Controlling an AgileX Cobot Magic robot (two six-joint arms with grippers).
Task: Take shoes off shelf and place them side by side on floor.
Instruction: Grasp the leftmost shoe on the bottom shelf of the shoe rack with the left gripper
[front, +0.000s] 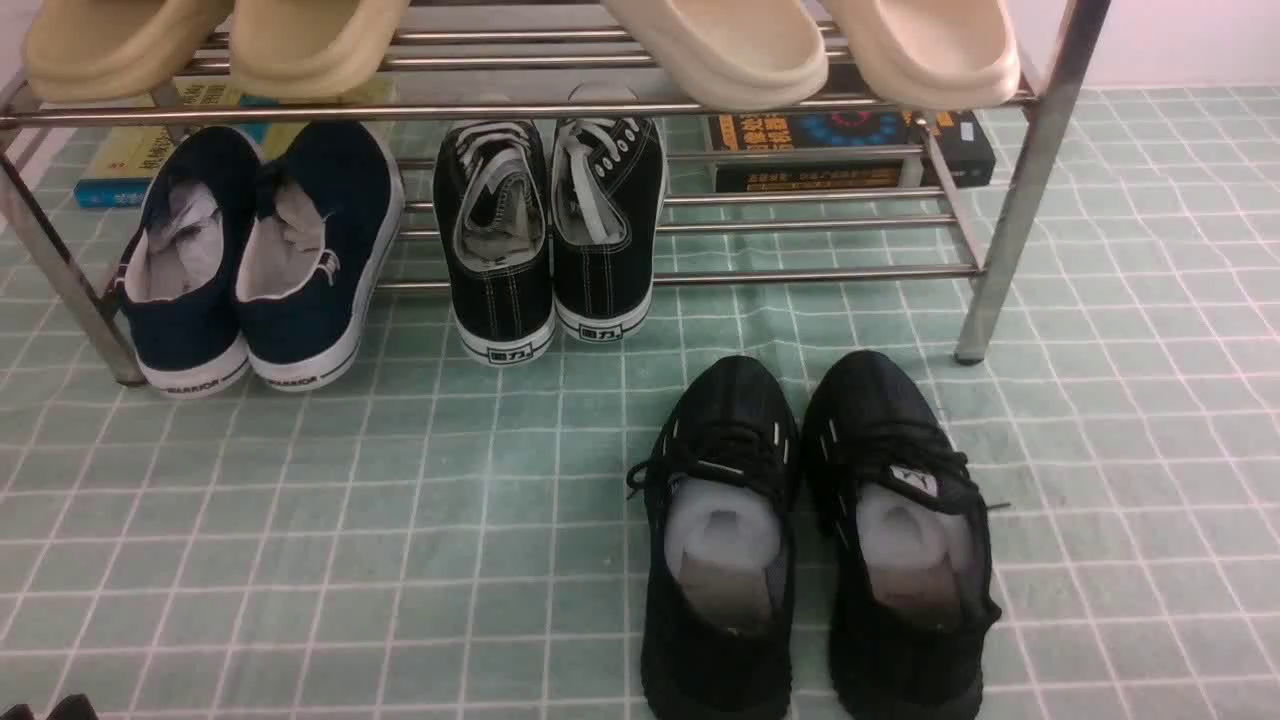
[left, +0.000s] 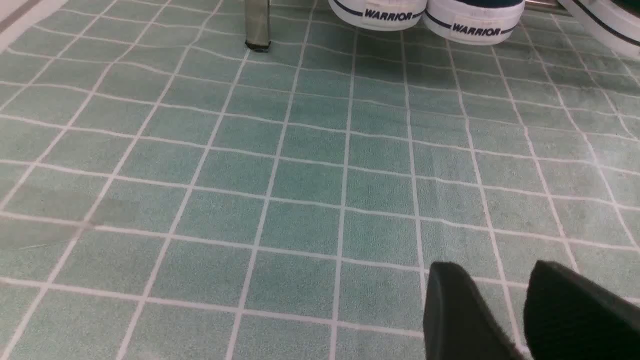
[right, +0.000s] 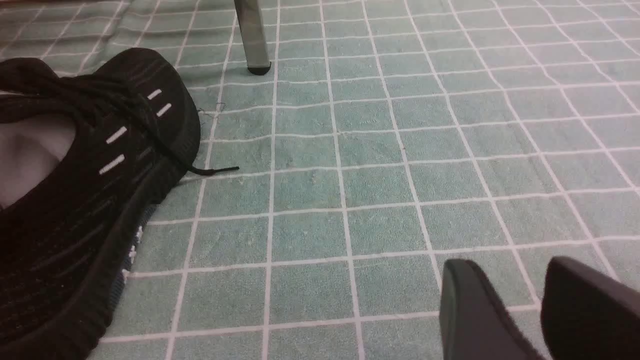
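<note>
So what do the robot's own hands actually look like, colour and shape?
Only their tips are in view. The left gripper and the right gripper look alike: each has two matte black fingers, thick and narrowing to rounded tips. No cables, markings or lettering show on them, and the arms themselves are out of view.

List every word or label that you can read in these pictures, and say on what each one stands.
"WARRIOR": white heel of each of the navy slip-ons.
"回力": heel label of each of the black lace-up sneakers.
Covers of the books: print too blurred to read.
Tongue tag of the right black running shoe: a mark, unreadable.
</note>
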